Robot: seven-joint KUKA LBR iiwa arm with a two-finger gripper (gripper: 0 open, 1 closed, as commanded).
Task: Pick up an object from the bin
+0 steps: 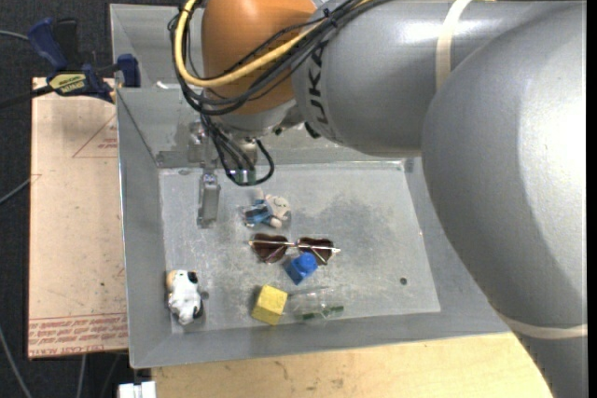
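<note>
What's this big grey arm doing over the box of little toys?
A robot arm reaches into a metal bin to pick something out. Its claw hangs over bare floor at the view's upper left, beside a small blue and white toy. Heart-shaped sunglasses, a blue block and a yellow cube lie further forward.

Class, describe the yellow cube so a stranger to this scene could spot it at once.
Look in the grey bin, along the floor's lower edge in the view. Below the heart-shaped sunglasses and the blue block lies the yellow cube. It is the only yellow thing, and boxy, unlike the white toy animal to its left.
</note>
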